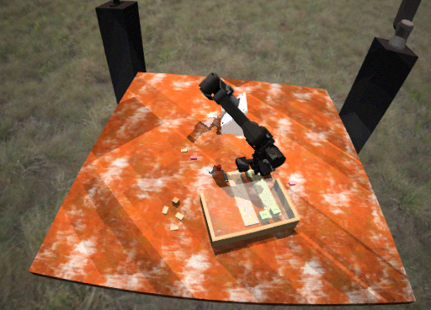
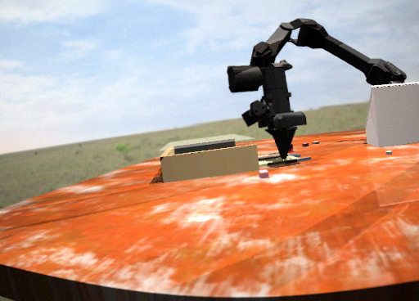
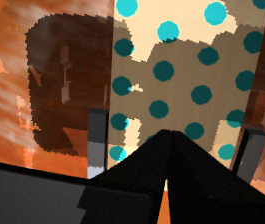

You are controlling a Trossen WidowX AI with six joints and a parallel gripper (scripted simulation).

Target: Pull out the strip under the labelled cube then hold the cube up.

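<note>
Two pale green cubes, one (image 1: pixel 264 214) on the left and one (image 1: pixel 275 211) on the right, stand inside the box near the far end of the teal-dotted strip (image 1: pixel 266 194) (image 3: pixel 180 82). Their markings are too small to read, and exact contact with the strip is unclear. A second strip (image 1: pixel 248 211), pale with small blue dots, lies to the left. Both strips stick out of the box on the arm's side. My gripper (image 2: pixel 284 157) (image 3: pixel 171 133) is shut and empty, pointing down, its tips low over the protruding end of the teal-dotted strip. In the top view the arm hides the tips.
The wooden box (image 1: pixel 252 234) (image 2: pixel 213 165) has a clear cover. Dark upright pieces (image 3: pixel 97 142) (image 3: pixel 250 152) flank the strip end. A pink block (image 1: pixel 292 183) (image 2: pixel 263 173) lies beside the box. Several small tan blocks, one a tan block (image 1: pixel 179 216), lie left of it. A red piece (image 1: pixel 219 167) stands near the strip ends.
</note>
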